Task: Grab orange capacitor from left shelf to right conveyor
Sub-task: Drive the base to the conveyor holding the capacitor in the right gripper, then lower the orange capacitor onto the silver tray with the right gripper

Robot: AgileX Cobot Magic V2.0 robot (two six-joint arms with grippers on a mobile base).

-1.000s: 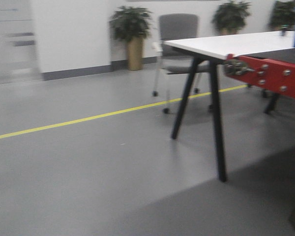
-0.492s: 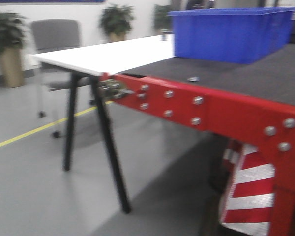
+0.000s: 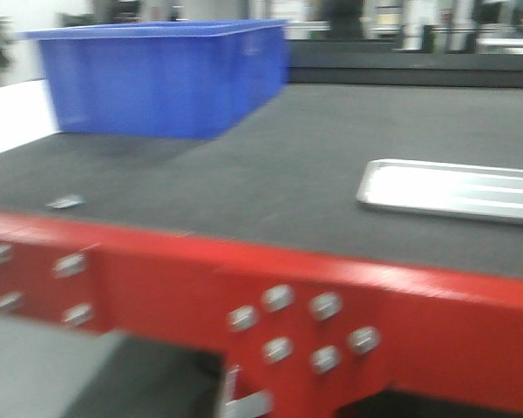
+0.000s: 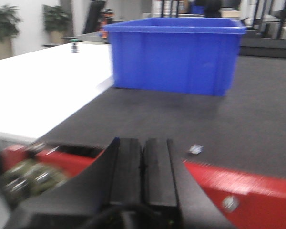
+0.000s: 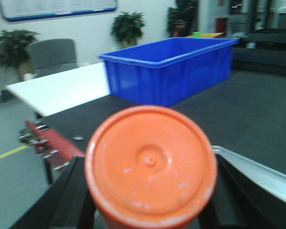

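Delivery step: right fingers [image 5: 69, 200] clamp the orange capacitor [image 5: 150, 164], near the right conveyor [image 3: 270, 187]; left fingers [image 4: 126, 167] pressed together, empty. Next, probably reach over that conveyor and lower it upright.

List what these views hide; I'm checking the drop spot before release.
1. Capacitor: right wrist view, its top hides the side.
2. Bin: front view, its walls hide the inside.
3. Tray: front view, right end cut by the frame edge.
4. Scrap on the belt: front view, blurred and too small to identify.
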